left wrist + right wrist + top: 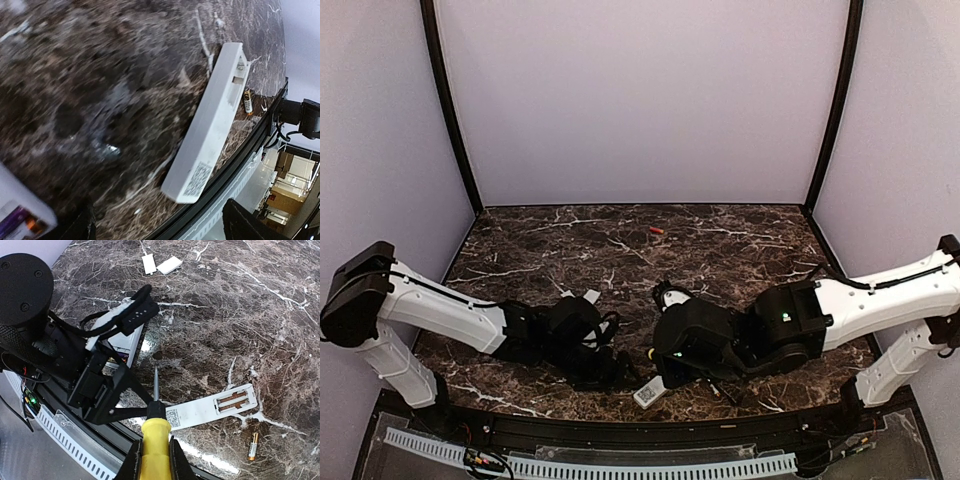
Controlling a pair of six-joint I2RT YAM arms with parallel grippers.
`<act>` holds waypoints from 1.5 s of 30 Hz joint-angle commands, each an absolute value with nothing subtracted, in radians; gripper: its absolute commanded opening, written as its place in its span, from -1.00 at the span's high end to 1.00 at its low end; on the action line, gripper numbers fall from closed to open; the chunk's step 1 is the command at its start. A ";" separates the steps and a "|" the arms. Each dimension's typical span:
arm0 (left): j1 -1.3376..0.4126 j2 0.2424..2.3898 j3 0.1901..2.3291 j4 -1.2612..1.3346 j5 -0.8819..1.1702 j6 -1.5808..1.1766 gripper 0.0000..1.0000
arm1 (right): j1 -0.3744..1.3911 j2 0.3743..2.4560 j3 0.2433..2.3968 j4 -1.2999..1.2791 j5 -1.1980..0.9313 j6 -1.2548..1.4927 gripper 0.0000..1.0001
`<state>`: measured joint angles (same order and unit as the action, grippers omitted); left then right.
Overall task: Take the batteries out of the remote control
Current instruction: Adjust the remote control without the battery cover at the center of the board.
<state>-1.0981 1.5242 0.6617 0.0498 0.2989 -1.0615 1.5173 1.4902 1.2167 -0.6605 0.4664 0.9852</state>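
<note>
A white remote control (pixel 200 412) lies face down near the table's front edge, its battery bay (pixel 235 401) open and empty. One dark, gold-tipped battery (pixel 253 446) lies loose beside it, also seen as a battery (pixel 247 100) in the left wrist view. A second white remote (pixel 124 342) with purple and orange cells in it (pixel 20 221) lies under my left gripper (pixel 107 390). The left gripper (pixel 162 226) is open and empty, above the front edge next to the first remote (pixel 210 125). My right gripper (pixel 155 460) is shut on a yellow-handled screwdriver (pixel 156 432), whose tip points at the second remote.
Two small white cover plates (pixel 162 264) lie farther back on the marble table (pixel 740 250). A small red battery (pixel 656 231) lies alone near the back. The black front rail (pixel 235 165) runs just past the first remote. Both arms crowd the front middle.
</note>
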 commanded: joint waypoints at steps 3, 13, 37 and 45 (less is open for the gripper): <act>-1.112 1.628 0.782 0.118 0.295 -0.927 -0.74 | 1.515 1.453 1.211 -0.719 0.505 1.042 1.00; -1.108 1.175 0.596 -0.252 0.078 -1.043 -0.80 | 1.515 1.440 1.202 -0.733 0.535 1.078 1.00; -1.062 1.266 0.377 0.140 0.234 -1.178 -0.90 | 1.515 1.462 1.230 -0.719 0.536 1.058 1.00; -1.062 1.482 0.503 0.296 0.265 -1.078 -0.89 | 1.515 1.459 1.224 -0.734 0.535 1.082 1.00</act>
<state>-1.0683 1.3903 0.4656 0.2470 0.2535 -1.1545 1.5173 1.4662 1.2133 -0.7204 0.5163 1.0588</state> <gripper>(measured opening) 0.945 0.133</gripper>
